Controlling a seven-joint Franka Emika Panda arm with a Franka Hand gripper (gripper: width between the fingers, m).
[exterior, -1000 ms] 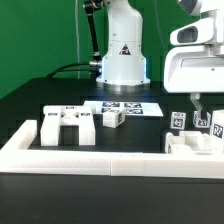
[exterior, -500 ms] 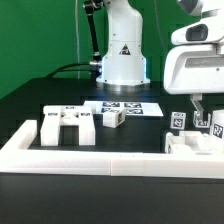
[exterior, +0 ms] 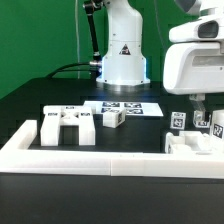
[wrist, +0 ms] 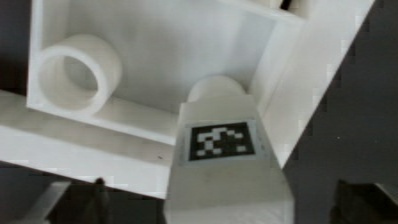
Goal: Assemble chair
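In the exterior view the chair's white tagged parts lie on the black table. A bracket-like piece (exterior: 68, 126) is at the exterior view's left, with a small block (exterior: 112, 118) beside it. Tagged posts (exterior: 178, 122) and a low white piece (exterior: 190, 145) are at the right. My gripper (exterior: 197, 104) hangs over the right group. In the wrist view a white post with a square tag (wrist: 222, 140) stands between my fingers (wrist: 80, 200), with dark gaps on both sides. Behind it lies a white part with a round hole (wrist: 80, 78). My gripper (wrist: 222, 208) is open.
The marker board (exterior: 122, 106) lies in the middle of the table before the robot base (exterior: 122, 55). A long low white border wall (exterior: 90, 158) runs along the front edge. The table edge lies at the exterior view's left.
My gripper and wrist have turned over the right group of parts. The parts have not moved.
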